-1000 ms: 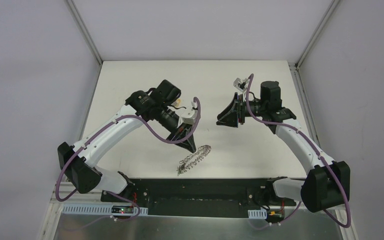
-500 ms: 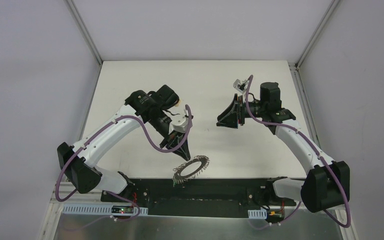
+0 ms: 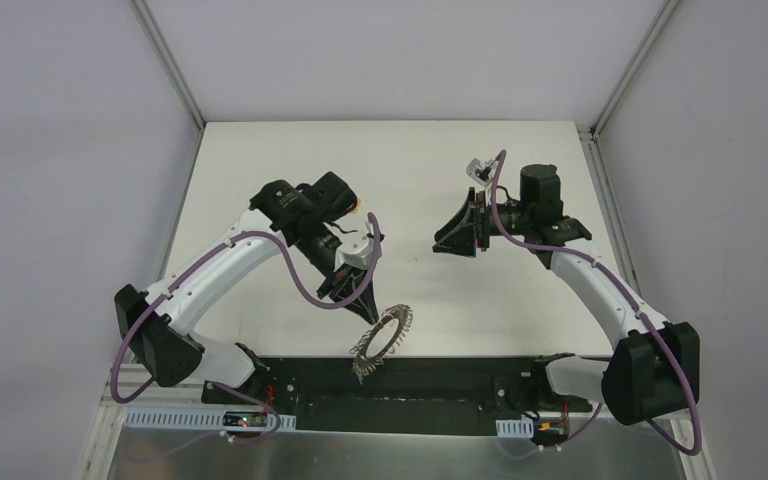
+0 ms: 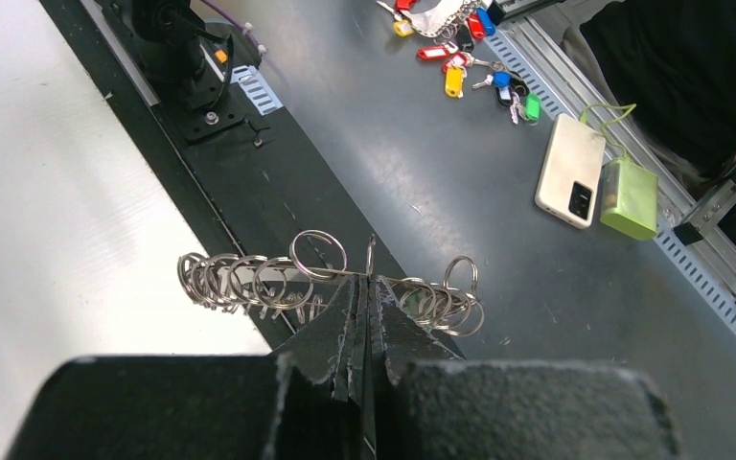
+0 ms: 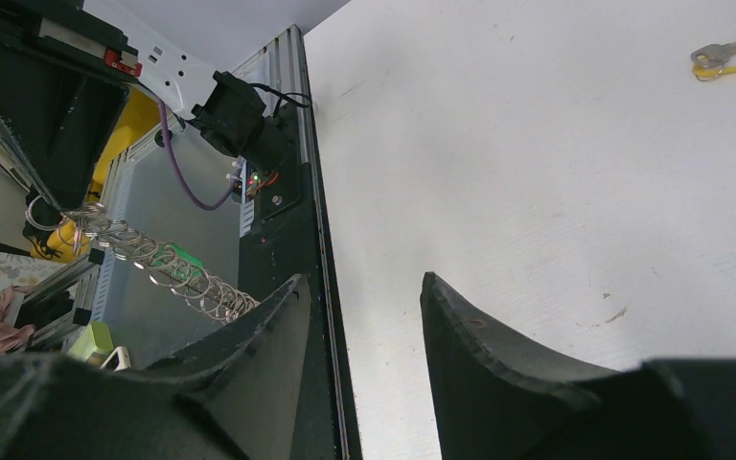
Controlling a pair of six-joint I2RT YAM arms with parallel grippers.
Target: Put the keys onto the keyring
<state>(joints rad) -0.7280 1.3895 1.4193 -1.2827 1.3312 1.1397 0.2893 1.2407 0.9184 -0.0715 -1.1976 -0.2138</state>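
The keyring (image 3: 380,335) hangs tilted above the middle of the worktop's (image 3: 260,170) near edge. It is pinched at its rim by the left gripper (image 3: 372,316), which is just behind it and to its left. The right gripper (image 3: 438,244) hovers over the right half, farther back and well apart from the ring. One key (image 5: 728,57) lies flat on the worktop, well apart from the right gripper.
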